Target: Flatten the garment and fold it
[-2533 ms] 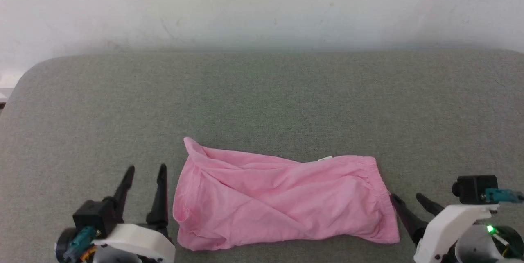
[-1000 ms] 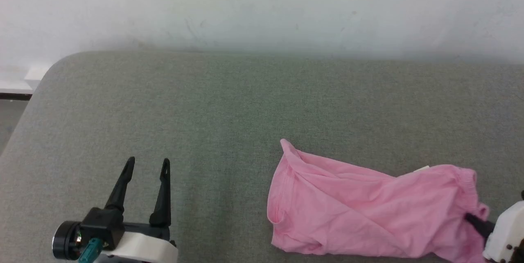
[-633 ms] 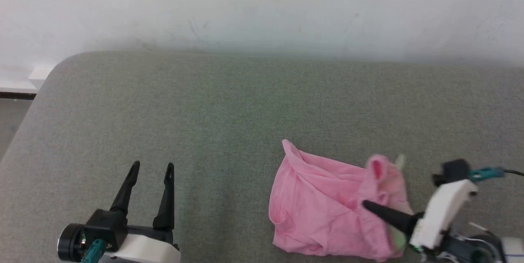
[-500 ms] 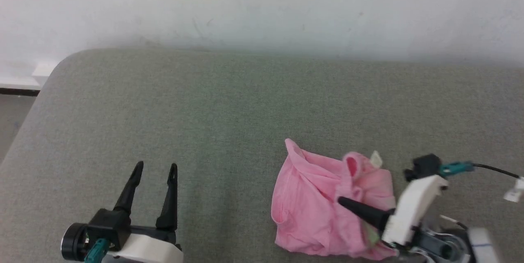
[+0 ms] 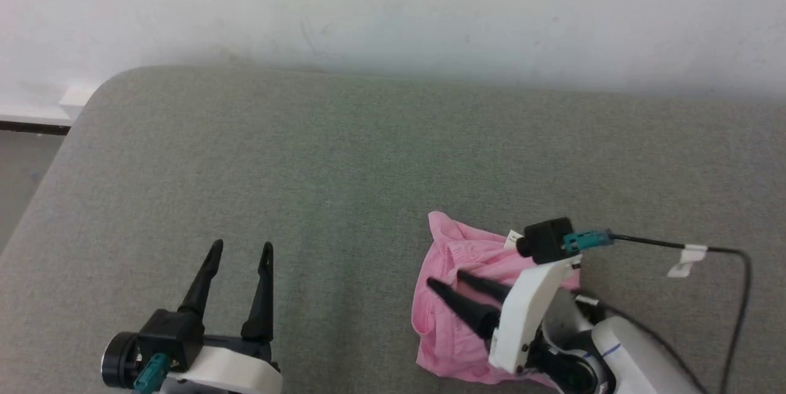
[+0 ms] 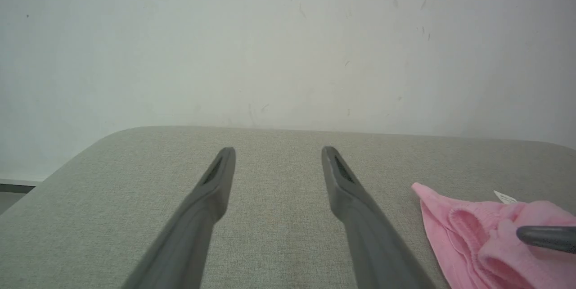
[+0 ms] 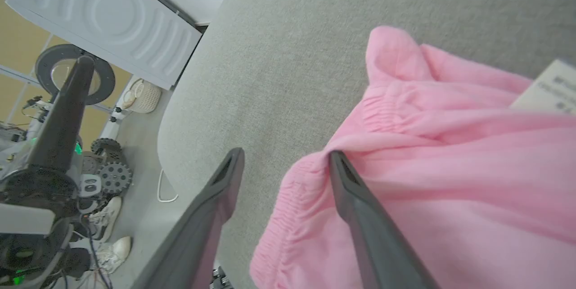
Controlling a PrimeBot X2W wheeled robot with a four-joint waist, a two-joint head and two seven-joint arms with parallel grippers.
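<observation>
The light pink garment lies bunched and doubled over on the grey padded surface, its gathered elastic edge on top and its small white tag at the far side. My right gripper hovers over the garment's left part, pointing left, open; one finger rests along the elastic edge, and grey surface shows in the gap. My left gripper stands open well to the left of the cloth with nothing between its fingers. The garment also sits at the lower right of the left wrist view.
A pale wall backs the surface. The surface's rounded left corner drops to the floor. A black cable with a white label trails right of my right wrist. A white ribbed panel, wheeled gear and pale shoes are beyond that edge.
My right gripper took hold of the garment's elastic end, carried it left over the rest of the cloth, and now stands open. The head camera shifted; the left gripper stayed open.
</observation>
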